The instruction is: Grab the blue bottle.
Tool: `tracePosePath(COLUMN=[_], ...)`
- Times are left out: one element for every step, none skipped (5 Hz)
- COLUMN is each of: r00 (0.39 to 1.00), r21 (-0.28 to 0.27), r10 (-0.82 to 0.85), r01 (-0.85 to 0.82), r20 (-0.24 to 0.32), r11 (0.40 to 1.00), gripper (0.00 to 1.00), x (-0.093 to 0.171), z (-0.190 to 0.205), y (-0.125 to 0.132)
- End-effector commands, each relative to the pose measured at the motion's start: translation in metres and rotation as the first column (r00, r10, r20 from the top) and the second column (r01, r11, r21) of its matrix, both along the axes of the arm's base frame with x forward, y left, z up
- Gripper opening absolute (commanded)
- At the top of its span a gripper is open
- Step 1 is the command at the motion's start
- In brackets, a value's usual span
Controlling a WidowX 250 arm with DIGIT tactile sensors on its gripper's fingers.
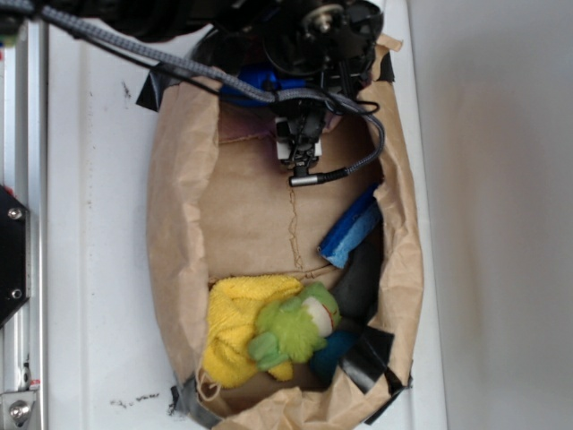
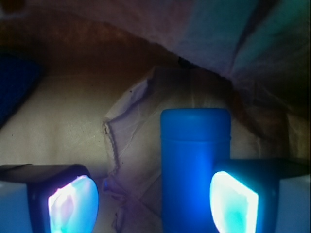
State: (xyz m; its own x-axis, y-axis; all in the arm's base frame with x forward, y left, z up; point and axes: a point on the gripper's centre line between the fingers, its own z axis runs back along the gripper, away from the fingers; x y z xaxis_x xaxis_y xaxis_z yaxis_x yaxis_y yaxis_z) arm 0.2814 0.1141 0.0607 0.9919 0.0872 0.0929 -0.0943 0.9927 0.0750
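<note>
A white desk (image 1: 98, 269) carries a wide brown paper bag (image 1: 179, 224), lying open with its crumpled walls rising on all sides and black tape at its corners. The arm (image 1: 322, 45) reaches in over the bag's top end. Along the bag's right wall lies a blue sponge (image 1: 351, 229), and the lower end is crowded with a yellow cloth (image 1: 233, 327), a green plush toy (image 1: 291, 327) and a dark object beside them. The middle of the bag floor is bare paper, so the open room is there; the walls close in tightly at the top end.

The bottle (image 2: 194, 170) lies at that top end, mostly hidden under the arm in the exterior view, only a blue patch showing. In the wrist view it sits between the fingers of the hand (image 2: 153, 201), hard against the right finger (image 2: 233, 201) and well apart from the left. Its long axis runs straight away from the hand toward the bag wall, its flat end farthest off.

The hand is wide open and holds nothing.
</note>
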Motion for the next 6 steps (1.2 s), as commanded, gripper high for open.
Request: tracePosePath(r00=[0.998,0.999,0.998,0.995,0.997,0.997], r21=[0.075,0.074,0.02,0.008,-0.01,-0.033], r10=[0.026,0.005,-0.066,-0.096,-0.076,-0.072], r01=[-0.031,-0.007,0.066,0.097,0.075,0.072], r20=[0.059,0.034,-0.024,-0.031,-0.03,-0.02], r11=[0.997,0.997,0.998,0.995,0.997,0.997], gripper=[1.0,1.0,1.0,1.0,0.0,0.0], x=[0.012,0.011,0.007,0.004,0.004,0.002], z=[0.0,-0.021,-0.037,-0.042,-0.039,-0.029], y=[0.013,0.016,0.012,0.008,0.009,0.008])
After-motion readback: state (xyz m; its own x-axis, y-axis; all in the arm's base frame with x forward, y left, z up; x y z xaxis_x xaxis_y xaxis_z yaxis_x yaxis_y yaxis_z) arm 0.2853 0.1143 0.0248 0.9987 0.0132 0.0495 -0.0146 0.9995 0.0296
